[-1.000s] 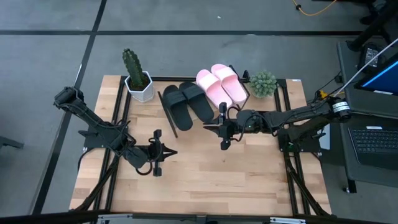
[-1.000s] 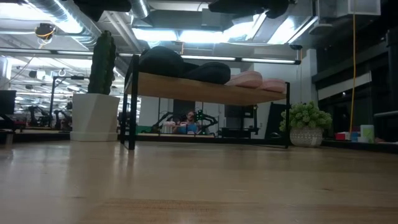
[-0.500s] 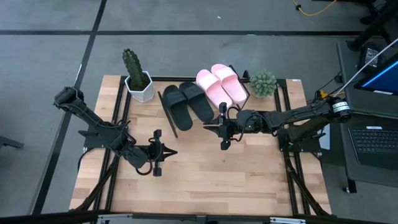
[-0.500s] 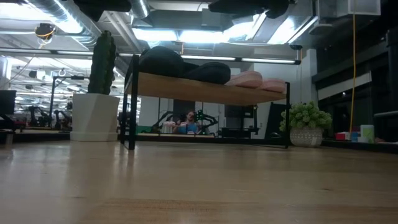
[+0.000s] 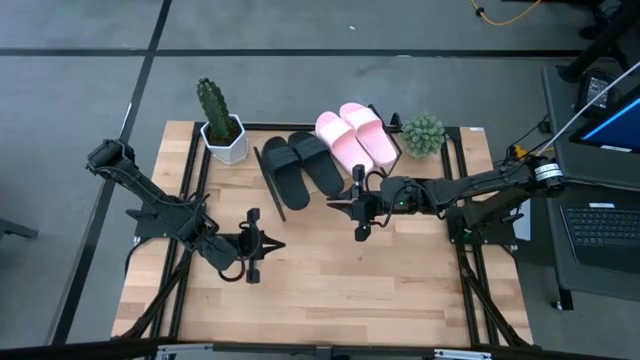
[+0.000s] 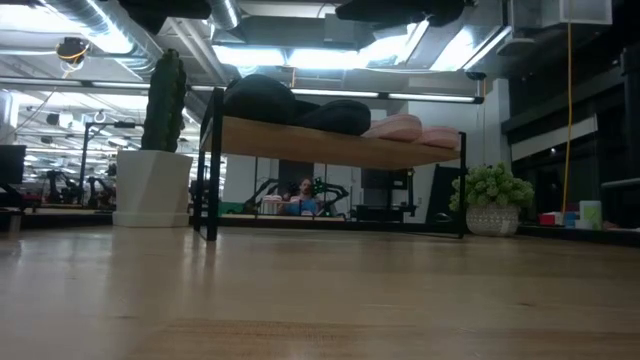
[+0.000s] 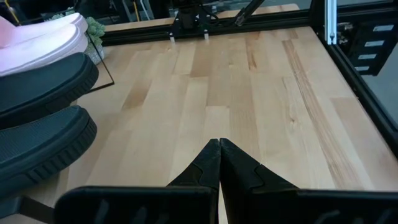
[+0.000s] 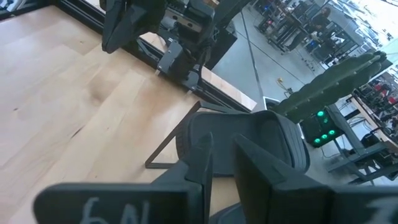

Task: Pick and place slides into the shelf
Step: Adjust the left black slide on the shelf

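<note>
All the slides lie on the slanted shelf (image 6: 330,148) at the table's far middle. The two black slides (image 5: 300,165) are on its left part, the two pink slides (image 5: 350,135) on its right, soles on the board. My left gripper (image 5: 265,245) hovers shut over bare wood in front of the shelf, to its left; its wrist view shows the fingertips (image 7: 219,146) together and the black slides (image 7: 43,118) at the left. My right gripper (image 5: 338,205) hovers just in front of the shelf, open by a narrow gap (image 8: 222,142), with a black slide (image 8: 261,140) beyond it.
A cactus in a white pot (image 5: 222,130) stands left of the shelf, and a round green plant (image 5: 424,135) stands to its right. Black rails (image 5: 470,280) run along the table's sides. Bare wood (image 5: 330,280) lies in front of both grippers.
</note>
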Robot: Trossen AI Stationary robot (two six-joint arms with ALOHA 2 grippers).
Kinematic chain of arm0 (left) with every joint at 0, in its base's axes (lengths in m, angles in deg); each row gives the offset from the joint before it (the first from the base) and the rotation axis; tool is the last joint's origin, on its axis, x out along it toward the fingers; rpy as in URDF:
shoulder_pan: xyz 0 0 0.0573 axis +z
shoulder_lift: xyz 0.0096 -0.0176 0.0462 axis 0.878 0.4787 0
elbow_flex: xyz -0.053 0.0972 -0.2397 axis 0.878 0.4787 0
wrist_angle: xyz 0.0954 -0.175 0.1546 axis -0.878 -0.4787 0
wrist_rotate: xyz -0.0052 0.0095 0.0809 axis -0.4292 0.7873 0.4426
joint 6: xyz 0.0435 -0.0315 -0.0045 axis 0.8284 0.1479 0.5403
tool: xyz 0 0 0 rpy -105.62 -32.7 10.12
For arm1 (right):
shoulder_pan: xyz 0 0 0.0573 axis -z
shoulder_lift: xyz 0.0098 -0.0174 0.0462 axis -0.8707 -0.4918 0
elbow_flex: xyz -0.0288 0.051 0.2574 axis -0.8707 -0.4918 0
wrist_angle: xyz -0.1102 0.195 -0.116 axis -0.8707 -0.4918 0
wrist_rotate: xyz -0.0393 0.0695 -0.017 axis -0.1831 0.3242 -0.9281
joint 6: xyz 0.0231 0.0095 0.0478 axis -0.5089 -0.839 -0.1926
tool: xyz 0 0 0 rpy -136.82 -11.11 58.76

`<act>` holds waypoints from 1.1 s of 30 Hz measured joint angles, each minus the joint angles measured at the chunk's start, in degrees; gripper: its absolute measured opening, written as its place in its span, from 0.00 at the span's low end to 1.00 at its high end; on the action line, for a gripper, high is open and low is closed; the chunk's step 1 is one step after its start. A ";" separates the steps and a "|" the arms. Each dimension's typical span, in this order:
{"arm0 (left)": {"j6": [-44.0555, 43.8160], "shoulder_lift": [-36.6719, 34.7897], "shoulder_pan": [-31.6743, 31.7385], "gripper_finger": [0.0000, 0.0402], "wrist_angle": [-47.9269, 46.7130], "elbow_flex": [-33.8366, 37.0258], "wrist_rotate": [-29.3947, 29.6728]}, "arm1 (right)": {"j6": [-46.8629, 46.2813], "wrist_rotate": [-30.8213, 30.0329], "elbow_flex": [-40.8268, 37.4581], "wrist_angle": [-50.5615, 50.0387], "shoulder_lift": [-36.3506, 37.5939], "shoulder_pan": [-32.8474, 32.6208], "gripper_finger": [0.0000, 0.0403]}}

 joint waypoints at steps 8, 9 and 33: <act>1.74 0.00 0.30 0.00 0.08 -0.01 0.01 | -0.85 -0.02 0.00 -0.52 0.00 0.01 0.15; 1.73 0.00 0.36 0.00 0.08 -0.01 0.00 | -0.83 -0.02 0.00 -0.52 0.00 -0.02 0.15; 3.30 -0.31 12.91 0.00 -23.49 -15.78 8.86 | -14.53 -0.15 -2.57 -5.86 7.87 -0.71 0.01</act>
